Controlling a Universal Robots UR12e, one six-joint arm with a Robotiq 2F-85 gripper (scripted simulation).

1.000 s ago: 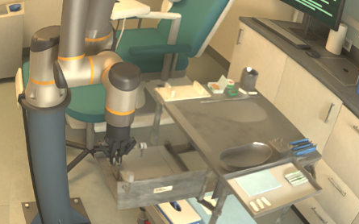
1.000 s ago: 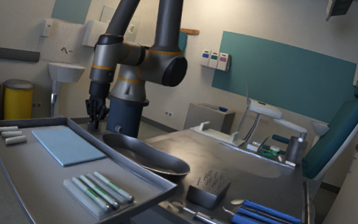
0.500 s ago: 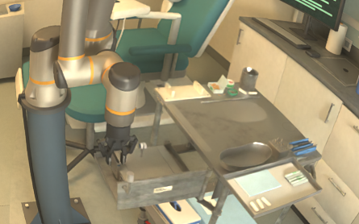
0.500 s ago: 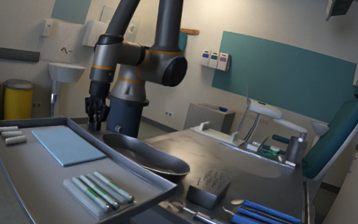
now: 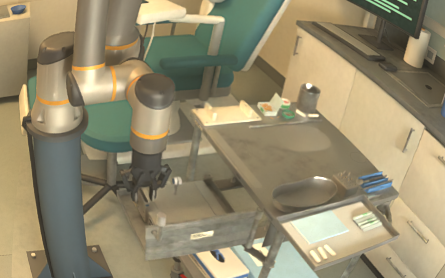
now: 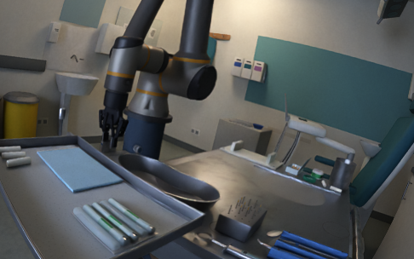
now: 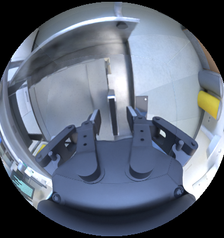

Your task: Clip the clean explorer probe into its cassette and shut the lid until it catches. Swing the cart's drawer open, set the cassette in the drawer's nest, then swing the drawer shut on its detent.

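The cart's drawer (image 5: 195,220) is swung out to the left of the cart, below the top. Its upright handle post (image 7: 113,115) stands between my fingers in the wrist camera. The white cassette (image 5: 226,113) lies on the far left corner of the cart top (image 5: 285,145), lid down. A thin probe (image 5: 275,123) lies on the cart top just right of it. My gripper (image 5: 147,192) (image 6: 111,135) (image 7: 113,117) hangs over the drawer's outer end, low beside the cart. It is open and holds nothing.
The teal dental chair (image 5: 210,55) stands behind the cart. My arm's blue pedestal (image 5: 62,200) is left of the drawer. A side tray (image 5: 337,227) with a blue pad juts from the cart's near end. A metal dish (image 5: 305,192) and blue-handled tools (image 5: 375,181) lie nearby.
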